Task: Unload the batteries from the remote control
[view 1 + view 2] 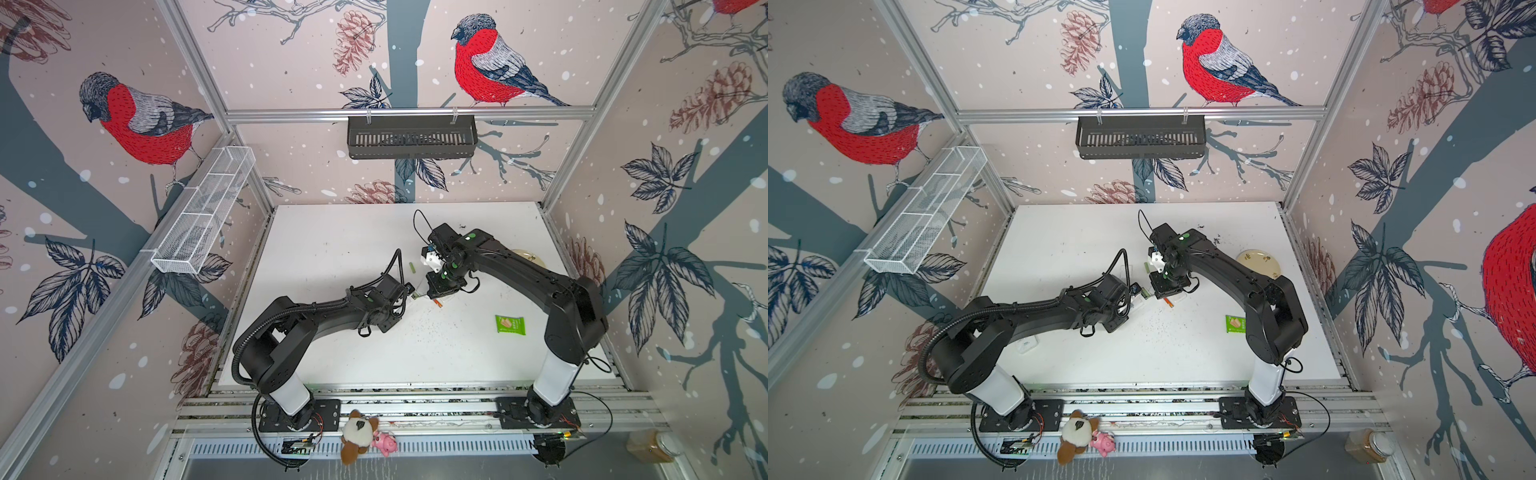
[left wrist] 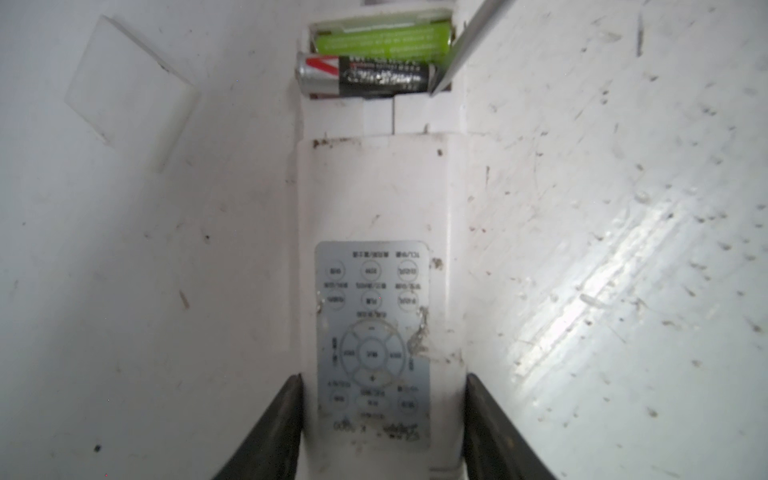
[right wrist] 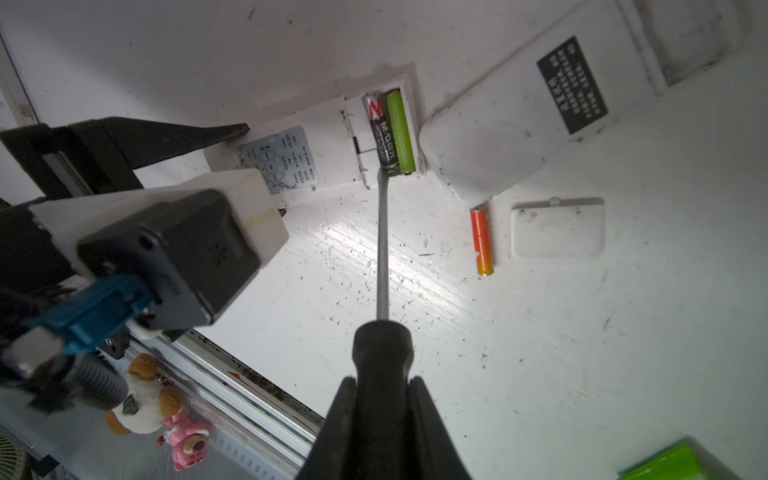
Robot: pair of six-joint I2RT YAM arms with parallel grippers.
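Remote control (image 2: pixel 380 187) lies on the bench (image 2: pixel 582 249), its sides between the fingers of the left end effector (image 2: pixel 383 380). Two batteries (image 3: pixel 401 133) sit side by side in its open compartment (image 3: pixel 409 89). The screwdriver (image 3: pixel 382 249), in the right end effector (image 3: pixel 382 380), has its tip at one battery's end. A second remote (image 3: pixel 511 124) lies just beside the compartment. Near it on the bench, a loose battery (image 3: pixel 482 239) lies beside a cover (image 3: pixel 557 228).

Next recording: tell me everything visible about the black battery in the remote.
The black battery is a thin cylinder in a glossy black wrap with pale lettering; one end section is silver with a red mark. It lies lengthwise in the open compartment of the remote, side by side against the green battery, its silver end seemingly poking slightly past the compartment's edge. The metal tip of the screwdriver meets its black end.
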